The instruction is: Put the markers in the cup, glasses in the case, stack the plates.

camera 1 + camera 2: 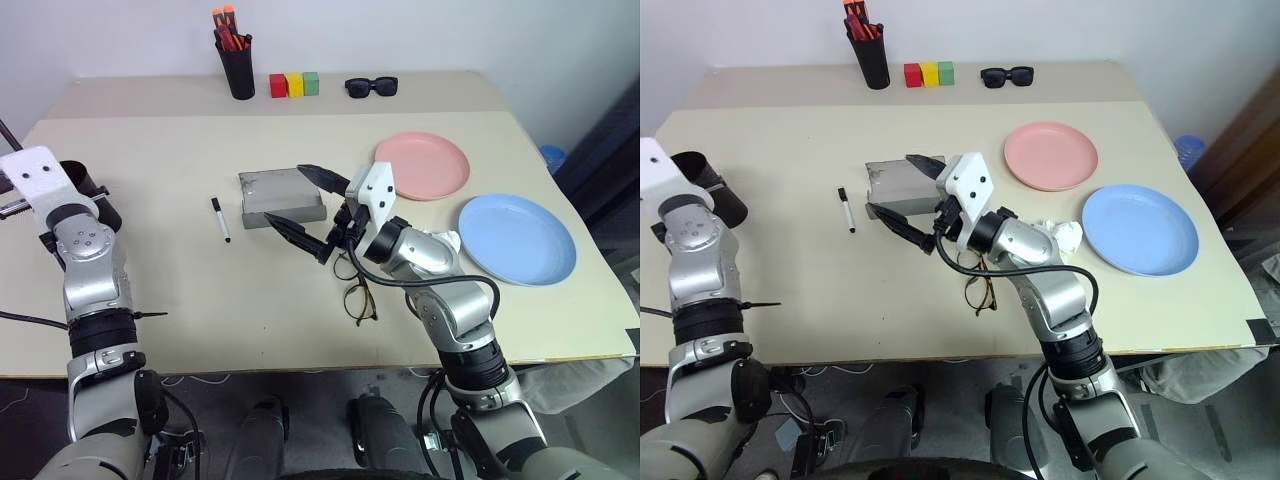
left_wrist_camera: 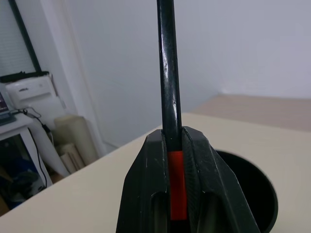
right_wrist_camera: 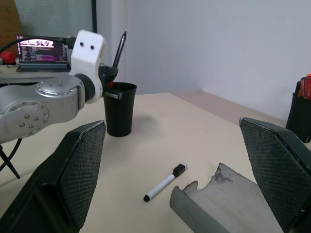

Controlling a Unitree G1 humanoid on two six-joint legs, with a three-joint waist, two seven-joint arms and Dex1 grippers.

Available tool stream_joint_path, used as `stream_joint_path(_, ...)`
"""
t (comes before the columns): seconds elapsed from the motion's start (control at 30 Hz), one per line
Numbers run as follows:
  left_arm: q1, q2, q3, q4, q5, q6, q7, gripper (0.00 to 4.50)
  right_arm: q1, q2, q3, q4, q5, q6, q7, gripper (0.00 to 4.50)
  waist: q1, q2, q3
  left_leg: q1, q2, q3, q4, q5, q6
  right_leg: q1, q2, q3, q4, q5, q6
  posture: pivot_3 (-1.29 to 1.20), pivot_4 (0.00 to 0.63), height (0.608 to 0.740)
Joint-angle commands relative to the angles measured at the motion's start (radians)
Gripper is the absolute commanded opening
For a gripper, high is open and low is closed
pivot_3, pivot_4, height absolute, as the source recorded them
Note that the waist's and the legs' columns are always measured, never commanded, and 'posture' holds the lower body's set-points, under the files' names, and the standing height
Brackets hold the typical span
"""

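Red marker (image 2: 177,184) pinched in left gripper (image 2: 176,160), long axis near upright, black end up, above the cup (image 3: 119,114) at table's left edge. White marker (image 1: 220,218) lies flat, cap toward the far edge. Right gripper (image 1: 305,205) spread wide over grey case (image 1: 275,192); glasses (image 1: 358,295) beside it.
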Motion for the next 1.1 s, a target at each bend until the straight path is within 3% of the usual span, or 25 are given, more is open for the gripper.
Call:
stream_joint_path(0.03, -0.021, 0.013, 0.009, -0.012, -0.004, -0.024, 0.009, 0.04, -0.002, 0.001, -0.006, -0.051, 0.019, -0.002, 0.0, 4.5, 0.0, 0.0, 0.0, 0.0, 0.0, 0.0, 0.0, 0.0, 0.0, 0.0, 0.0, 0.0, 0.0, 0.0, 0.0, 0.0, 0.15, 0.74)
stream_joint_path(0.07, -0.022, 0.011, 0.011, -0.011, -0.01, -0.026, 0.008, 0.04, -0.002, 0.0, -0.006, -0.052, 0.02, -0.001, 0.0, 4.5, 0.0, 0.0, 0.0, 0.0, 0.0, 0.0, 0.0, 0.0, 0.0, 0.0, 0.0, 0.0, 0.0, 0.0, 0.0, 0.0, 0.15, 0.74)
stream_joint_path(0.27, -0.025, 0.009, 0.006, -0.015, 0.007, -0.022, 0.042, 2.7, -0.001, -0.005, -0.004, -0.051, 0.026, -0.002, 0.002, 4.5, 0.0, 0.0, 0.0, 0.0, 0.0, 0.0, 0.0, 0.0, 0.0, 0.0, 0.0, 0.0, 0.0, 0.0, 0.0, 0.0, 0.15, 0.74)
stream_joint_path(0.7, -0.039, -0.014, -0.003, -0.068, -0.024, -0.033, 0.03, 2.7, -0.005, -0.007, -0.003, -0.047, 0.028, -0.003, 0.009, 4.5, 0.0, 0.0, 0.0, 0.0, 0.0, 0.0, 0.0, 0.0, 0.0, 0.0, 0.0, 0.0, 0.0, 0.0, 0.0, 0.0, 0.15, 0.74)
stream_joint_path(0.83, -0.07, -0.035, -0.064, -0.21, -0.147, 0.069, -0.169, 2.7, -0.008, -0.019, -0.017, -0.044, 0.03, -0.002, 0.01, 4.5, 0.006, -0.001, 0.0, 0.0, 0.0, 0.0, 0.0, 0.0, 0.0, 0.0, 0.0, 0.0, 0.0, 0.0, 0.0, 0.0, 0.15, 0.74)
stream_joint_path(0.93, -0.074, -0.034, -0.13, -0.309, -0.192, 0.273, -0.262, 3.53, -0.013, -0.036, -0.045, -0.033, 0.036, -0.002, 0.005, 4.5, 0.003, -0.001, 0.0, -0.001, 0.0, 0.0, 0.0, 0.0, 0.0, 0.001, 0.0, 0.0, -0.001, 0.0, 0.0, 0.0, 0.15, 0.74)
stream_joint_path(1.0, -0.074, -0.042, -0.169, -0.355, -0.187, 0.45, -0.259, 4.47, -0.019, -0.055, -0.068, -0.024, 0.038, -0.004, 0.005, 4.5, 0.0, -0.001, 0.0, 0.0, 0.0, 0.0, 0.0, 0.0, 0.0, 0.001, 0.0, 0.0, 0.0, 0.0, 0.0, 0.0, 0.15, 0.74)
stream_joint_path(1.1, -0.102, -0.097, -0.176, -0.368, -0.168, 0.737, -0.17, 4.47, -0.028, -0.096, -0.106, -0.012, 0.039, -0.005, 0.012, 4.5, -0.004, 0.0, 0.0, 0.001, 0.0, 0.0, 0.0, 0.0, 0.0, 0.001, 0.0, 0.0, 0.0, 0.0, 0.0, 0.0, 0.15, 0.74)
